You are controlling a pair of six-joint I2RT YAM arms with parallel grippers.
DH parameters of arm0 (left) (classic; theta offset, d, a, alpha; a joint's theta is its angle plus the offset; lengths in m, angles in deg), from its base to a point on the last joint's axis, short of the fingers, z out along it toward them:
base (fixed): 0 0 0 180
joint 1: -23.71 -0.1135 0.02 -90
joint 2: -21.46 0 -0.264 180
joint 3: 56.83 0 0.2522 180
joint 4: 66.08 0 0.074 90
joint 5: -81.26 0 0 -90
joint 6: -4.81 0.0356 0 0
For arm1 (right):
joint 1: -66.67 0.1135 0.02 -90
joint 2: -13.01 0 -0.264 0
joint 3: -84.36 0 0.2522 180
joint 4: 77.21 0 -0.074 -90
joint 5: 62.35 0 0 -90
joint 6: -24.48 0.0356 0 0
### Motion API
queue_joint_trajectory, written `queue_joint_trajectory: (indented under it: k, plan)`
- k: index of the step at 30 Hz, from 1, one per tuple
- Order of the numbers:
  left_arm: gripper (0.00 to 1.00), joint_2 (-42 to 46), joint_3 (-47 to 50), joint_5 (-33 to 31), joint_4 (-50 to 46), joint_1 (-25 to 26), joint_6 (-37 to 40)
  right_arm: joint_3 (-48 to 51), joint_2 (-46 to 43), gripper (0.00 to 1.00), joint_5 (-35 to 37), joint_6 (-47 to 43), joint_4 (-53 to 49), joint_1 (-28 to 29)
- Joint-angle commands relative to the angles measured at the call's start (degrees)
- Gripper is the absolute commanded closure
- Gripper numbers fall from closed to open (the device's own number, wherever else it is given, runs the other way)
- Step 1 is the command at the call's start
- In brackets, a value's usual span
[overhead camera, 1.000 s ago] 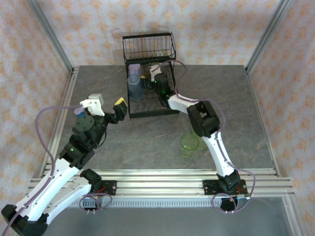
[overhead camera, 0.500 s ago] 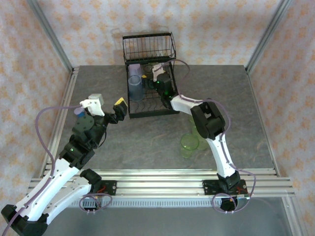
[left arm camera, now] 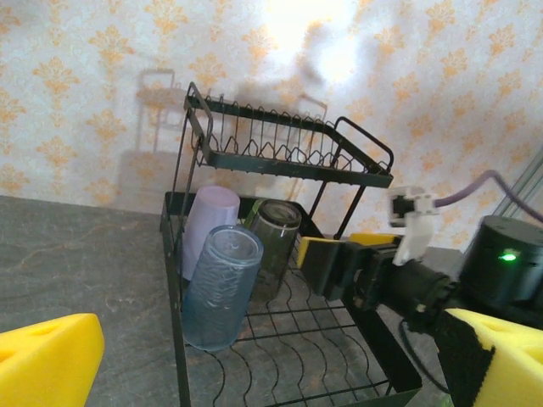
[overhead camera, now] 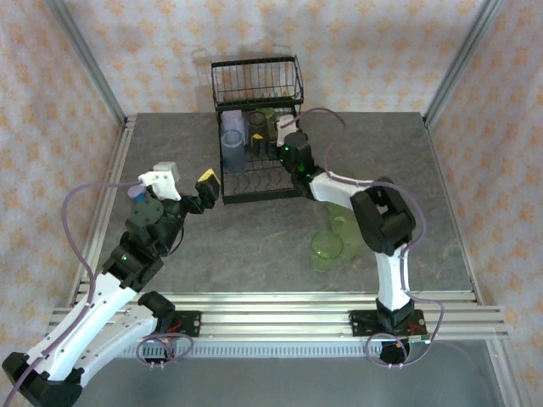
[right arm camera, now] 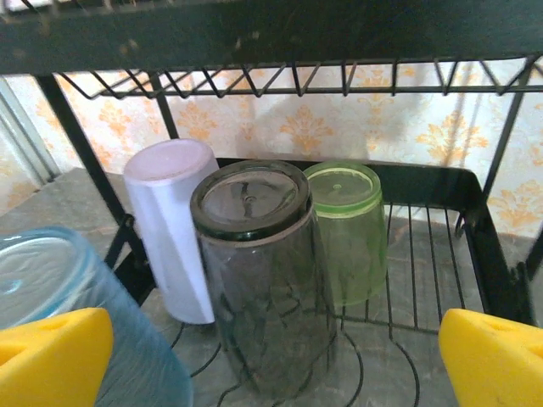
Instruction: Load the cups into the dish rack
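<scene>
Right claw (right arm camera: 271,363) now opened wide and drawn back. Grey cup (right arm camera: 259,271) released, left upside down in dish rack (overhead camera: 254,188) beside lavender cup (right arm camera: 170,229). Left claw (overhead camera: 202,191) held wide, empty. Loose green cups (overhead camera: 327,249) still to be fetched from tabletop (overhead camera: 254,246).

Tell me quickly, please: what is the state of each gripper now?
Left gripper: open, holding nothing.
Right gripper: open, holding nothing; the smoky grey cup stands ahead of it.
</scene>
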Motion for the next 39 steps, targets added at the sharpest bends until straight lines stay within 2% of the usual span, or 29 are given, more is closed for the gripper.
queue_joint_trajectory:
  k: [1,11,15,20,25,31,36,39]
  plan:
    - [0.0,-0.49,-1.63,-0.02,-2.14,-0.12,-0.58,3.96,-8.42,0.02,-0.1,2.77,1.1,0.41]
    - [0.01,-5.6,-8.27,6.51,-9.4,-0.1,1.07,4.35,-27.71,0.01,7.68,1.73,-33.07,-0.91]
    - [0.01,-9.47,-13.06,10.65,-15.12,0.91,1.72,3.36,-33.62,0.01,7.04,4.34,-45.34,-5.57]
    - [0.01,-14.49,-16.52,13.24,-16.59,7.44,-0.1,2.07,-40.14,0.01,5.01,7.02,-56.23,-12.76]
    - [0.01,-23.07,-21.57,14.62,-19.07,15.68,-2.0,0.6,-43.03,0.01,1.73,9.31,-62.72,-19.18]
    - [0.01,-35.79,-30.75,15.27,-24.73,26.19,-2.86,3.74,-45.24,0.01,-3.57,14.12,-63.26,-28.6]
    - [0.01,-46.11,-39.11,16.43,-32.18,31.48,-2.03,7.16,-46.74,0.01,-4.61,15.72,-61.59,-32.94]
    - [0.0,-51.76,-45.13,15.1,-38.45,33.8,-1.4,8.38,-49.23,0.01,-4.1,15.94,-61.42,-33.56]
